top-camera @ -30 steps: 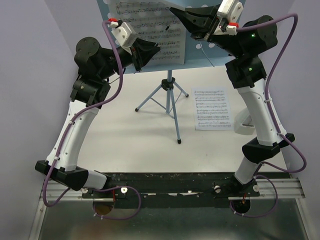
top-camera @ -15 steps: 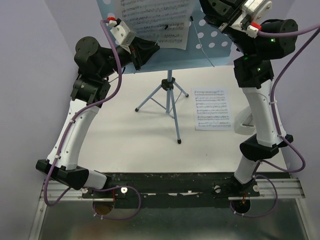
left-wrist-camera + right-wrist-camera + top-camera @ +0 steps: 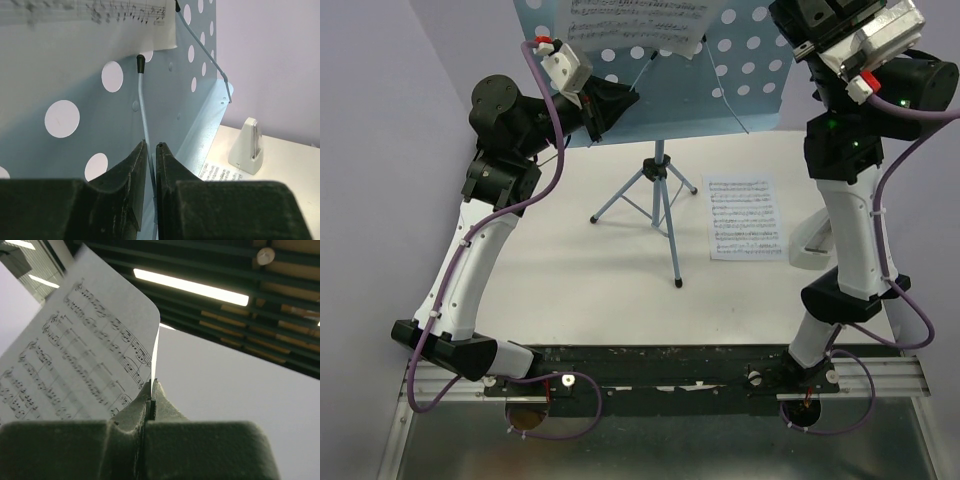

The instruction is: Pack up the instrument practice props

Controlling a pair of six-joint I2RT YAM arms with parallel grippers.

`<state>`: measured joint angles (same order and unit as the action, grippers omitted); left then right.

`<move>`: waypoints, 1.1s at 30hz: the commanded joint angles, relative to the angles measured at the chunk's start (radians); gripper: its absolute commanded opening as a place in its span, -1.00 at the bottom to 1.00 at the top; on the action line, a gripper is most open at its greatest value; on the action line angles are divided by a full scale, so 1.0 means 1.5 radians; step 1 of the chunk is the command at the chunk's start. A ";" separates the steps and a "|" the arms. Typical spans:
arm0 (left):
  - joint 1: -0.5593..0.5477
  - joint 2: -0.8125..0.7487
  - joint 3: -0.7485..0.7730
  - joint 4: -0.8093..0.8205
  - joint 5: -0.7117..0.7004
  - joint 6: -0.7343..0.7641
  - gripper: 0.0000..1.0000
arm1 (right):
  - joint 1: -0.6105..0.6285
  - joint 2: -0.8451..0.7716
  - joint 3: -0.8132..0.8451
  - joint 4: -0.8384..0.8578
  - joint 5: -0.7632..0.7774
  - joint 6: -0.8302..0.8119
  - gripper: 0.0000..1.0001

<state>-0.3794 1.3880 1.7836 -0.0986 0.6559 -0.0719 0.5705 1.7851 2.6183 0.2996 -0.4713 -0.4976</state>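
The left tool [image 3: 151,146] has its two fingers almost together, pinching a thin wire holder [image 3: 143,100] of the light-blue music stand [image 3: 658,168]. The stand's tray [image 3: 75,90], full of holes, is right in front of that tool. The right tool [image 3: 151,384] is up high. It is pressed tight on the edge of one sheet-music page [image 3: 75,355], which sticks up above its fingers. Far below the right tool, the second page [image 3: 743,215] lies flat on the table [image 3: 570,280], beside the stand's legs [image 3: 620,199].
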 commanded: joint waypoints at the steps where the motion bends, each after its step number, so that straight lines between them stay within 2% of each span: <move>1: 0.002 -0.016 -0.011 0.016 0.006 -0.003 -0.54 | 0.004 -0.027 0.019 0.035 0.021 -0.060 -0.99; 11: 0.002 -0.015 -0.009 0.028 -0.010 0.000 -0.51 | 0.005 -0.083 -0.021 0.020 0.021 -0.148 -0.99; 17: 0.002 -0.025 0.001 0.016 -0.025 0.010 -0.11 | 0.004 -0.137 -0.068 -0.015 0.038 -0.219 -0.99; 21: 0.002 -0.038 0.009 -0.004 -0.052 0.021 0.30 | 0.004 -0.160 -0.079 -0.044 0.055 -0.253 -0.99; 27: 0.003 -0.061 0.032 -0.030 -0.059 0.071 0.52 | 0.003 -0.232 -0.158 -0.093 0.119 -0.307 -0.99; 28: 0.002 -0.062 0.038 -0.034 -0.057 0.082 0.60 | 0.003 -0.244 -0.173 -0.102 0.137 -0.312 -0.99; 29: 0.002 -0.063 0.041 -0.038 -0.045 0.094 0.77 | 0.000 -0.261 -0.200 -0.105 0.157 -0.336 -0.99; 30: 0.002 -0.063 0.044 -0.041 -0.030 0.111 0.82 | -0.002 -0.288 -0.232 -0.105 0.168 -0.367 -0.99; 33: 0.003 -0.061 0.061 -0.050 -0.017 0.132 0.88 | -0.032 -0.341 -0.322 -0.104 0.211 -0.419 -0.99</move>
<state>-0.3794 1.3109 1.8236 -0.1387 0.5964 0.0452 0.5621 1.3575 2.2524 0.1772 -0.2909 -0.9951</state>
